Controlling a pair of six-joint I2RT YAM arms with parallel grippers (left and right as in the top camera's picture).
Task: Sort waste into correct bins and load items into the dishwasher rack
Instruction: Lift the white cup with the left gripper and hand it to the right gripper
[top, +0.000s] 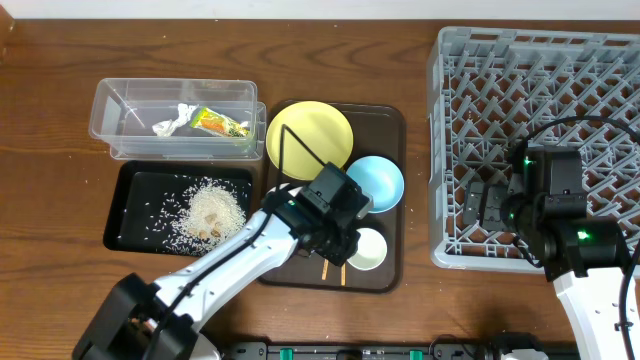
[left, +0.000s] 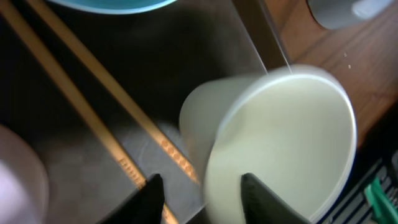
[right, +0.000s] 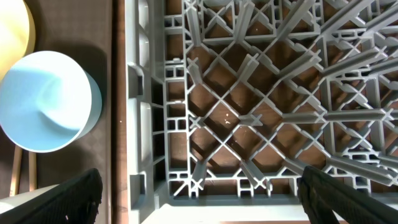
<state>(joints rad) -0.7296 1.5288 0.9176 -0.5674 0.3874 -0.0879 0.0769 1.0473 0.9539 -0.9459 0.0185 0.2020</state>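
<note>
Fingers (left: 153, 198) of the left gripper (left: 202, 198) straddle the near wall of the small white cup (left: 292, 143), one outside and one inside the rim, with a little gap on either side of the wall. The cup stands at the right front of the brown serving tray (top: 392, 118). The pair of thin wooden chopsticks (left: 81, 106) lies on the tray floor just beside the cup, on its left in the wrist view. Behind the cup on the same tray sit the light blue bowl (top: 377, 180) and, at the back, the yellow round plate (top: 309, 133).

To the tray's left on the wooden surface (top: 60, 60), the clear rectangular plastic tub (top: 108, 108) holds the snack wrapper (top: 222, 124) and the crumpled white tissue (top: 172, 122). In front of it, the shallow black tray (top: 125, 218) carries a heap of beige food scraps (top: 215, 208) with loose grains scattered around it.

On the right, the grey dishwasher rack (top: 445, 150) shows only its bare pegs and lattice. The right gripper (top: 483, 205) hangs over the rack's left front corner, spread wide with nothing held; its wrist view looks down on the rack wall, with the blue bowl and the plate's edge beyond it.
</note>
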